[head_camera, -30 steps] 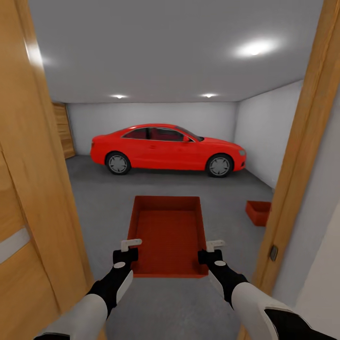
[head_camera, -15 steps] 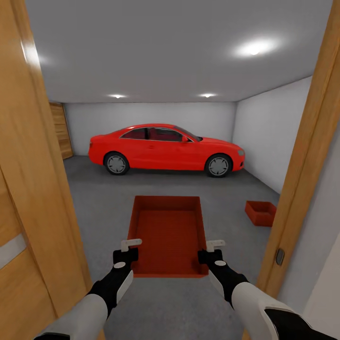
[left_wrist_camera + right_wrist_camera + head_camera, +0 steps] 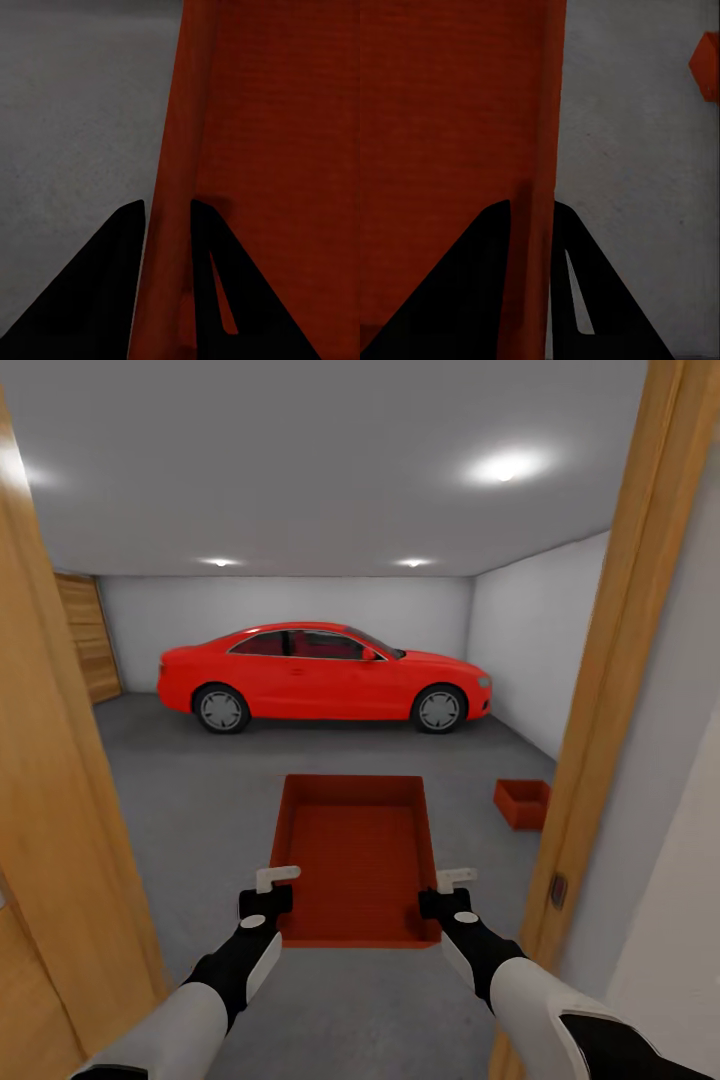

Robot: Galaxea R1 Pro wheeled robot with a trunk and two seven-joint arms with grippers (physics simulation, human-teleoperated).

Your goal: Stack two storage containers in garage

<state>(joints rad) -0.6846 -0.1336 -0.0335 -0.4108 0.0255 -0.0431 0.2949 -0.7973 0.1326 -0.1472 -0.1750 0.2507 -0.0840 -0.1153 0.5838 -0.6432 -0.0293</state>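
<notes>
From the head camera, the held container hangs over the garage floor between two wooden door jambs, with a red car at the far wall and the second container on the floor by the right wall. Each wrist camera adds the grip: the left gripper is clamped on the box's left wall, the right gripper on its right wall, one finger inside and one outside. Since a second ago the view has panned right and moved forward; the jambs stand wider apart. Open grey floor stretches ahead to the car.
</notes>
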